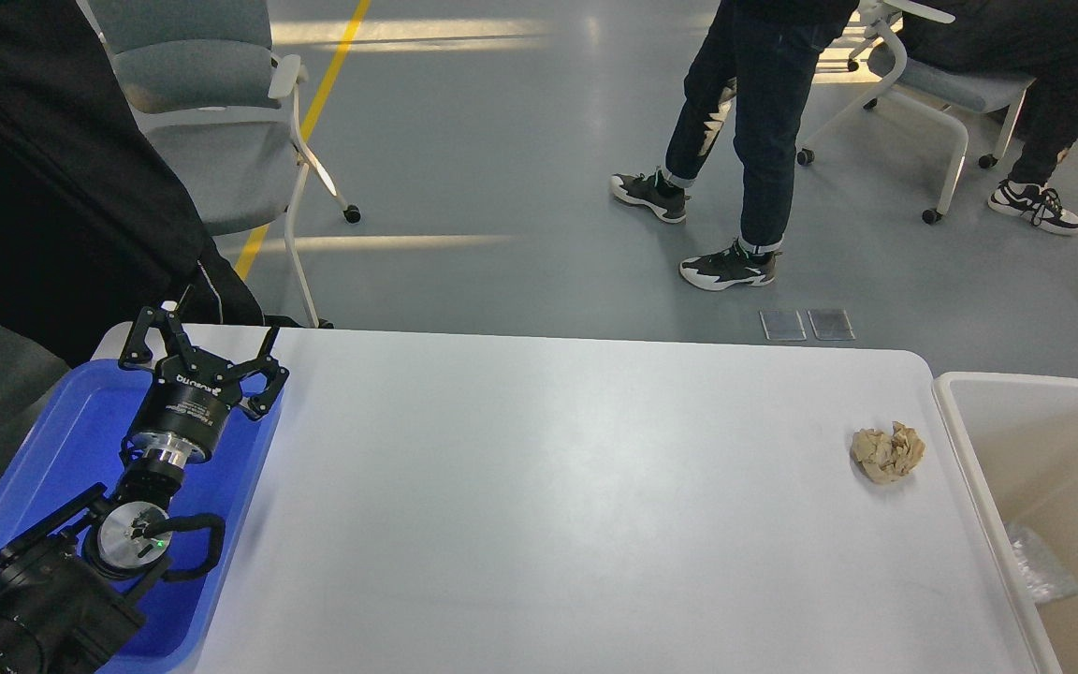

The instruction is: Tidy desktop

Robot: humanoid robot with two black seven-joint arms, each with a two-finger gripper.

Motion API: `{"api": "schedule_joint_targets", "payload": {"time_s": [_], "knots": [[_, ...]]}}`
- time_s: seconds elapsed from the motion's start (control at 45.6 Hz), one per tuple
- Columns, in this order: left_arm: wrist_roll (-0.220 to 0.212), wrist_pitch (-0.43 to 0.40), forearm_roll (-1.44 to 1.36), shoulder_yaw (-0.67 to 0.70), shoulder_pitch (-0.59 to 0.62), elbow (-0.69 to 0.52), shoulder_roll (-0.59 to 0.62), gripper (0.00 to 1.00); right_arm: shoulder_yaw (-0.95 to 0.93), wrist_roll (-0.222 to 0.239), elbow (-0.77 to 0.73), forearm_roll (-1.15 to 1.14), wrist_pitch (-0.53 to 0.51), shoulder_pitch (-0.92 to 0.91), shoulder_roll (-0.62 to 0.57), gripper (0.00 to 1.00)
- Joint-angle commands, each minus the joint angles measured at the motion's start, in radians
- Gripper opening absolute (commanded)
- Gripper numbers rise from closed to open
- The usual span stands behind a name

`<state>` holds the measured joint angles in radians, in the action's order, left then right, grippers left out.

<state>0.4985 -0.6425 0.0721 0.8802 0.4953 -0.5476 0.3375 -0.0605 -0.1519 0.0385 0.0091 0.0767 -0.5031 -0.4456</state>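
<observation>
Judging by the desk [539, 487], tidying is nearly done: one crumpled paper ball [888, 453] remains far right of the left gripper [202, 342], spread empty over the blue tray [80, 421].

A smooth white desk [548, 487] with a soft sheen is seen. A crumpled, rough tan paper ball [888, 453] is shown at right. The blue tray [80, 421] at lower left looks glossy plastic; the cream bin [979, 468] appears matt plastic.
</observation>
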Motion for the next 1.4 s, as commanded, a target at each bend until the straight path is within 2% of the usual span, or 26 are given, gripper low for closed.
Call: {"api": "schedule_joint_targets", "payload": {"time_s": [0.0, 0.373, 0.505, 0.658, 0.79, 0.899, 1.031, 1.294, 1.382], "knots": [[0.000, 0.000, 0.000, -0.001, 0.000, 0.000, 0.000, 1.00, -0.002, -0.001, -0.002, -0.003, 0.011, 0.011, 0.002, 1.00], [0.000, 0.000, -0.002, -0.001, 0.000, 0.000, 0.000, 1.00, 0.004, -0.005, -0.003, -0.004, 0.018, -0.008, -0.015, 1.00], [0.000, 0.000, 0.000, -0.001, 0.000, 0.000, 0.000, 1.00, 0.001, -0.005, -0.002, -0.004, 0.015, -0.066, -0.019, 1.00], [0.000, 0.000, -0.002, -0.001, 0.000, 0.000, 0.000, 1.00, -0.035, -0.024, 0.003, 0.014, -0.011, -0.072, -0.028, 1.00], [0.000, 0.000, -0.002, -0.001, 0.000, 0.000, 0.000, 1.00, -0.114, -0.096, 0.004, 0.014, -0.121, -0.080, -0.048, 1.00], [0.000, 0.000, -0.002, -0.001, 0.000, 0.000, 0.000, 1.00, -0.148, -0.146, 0.006, 0.014, -0.172, -0.081, -0.088, 1.00], [0.000, 0.000, -0.002, -0.001, 0.000, 0.000, 0.000, 1.00, -0.191, -0.235, 0.011, 0.014, -0.271, -0.083, -0.130, 1.00], [0.000, 0.000, -0.002, -0.001, 0.000, 0.000, 0.000, 1.00, -0.329, -0.253, 0.040, 0.015, -0.495, -0.084, -0.160, 1.00], [0.000, 0.000, -0.002, -0.001, 0.000, 0.000, 0.000, 1.00, -0.358, -0.261, 0.093, 0.014, -0.535, -0.078, -0.165, 1.00]]}}
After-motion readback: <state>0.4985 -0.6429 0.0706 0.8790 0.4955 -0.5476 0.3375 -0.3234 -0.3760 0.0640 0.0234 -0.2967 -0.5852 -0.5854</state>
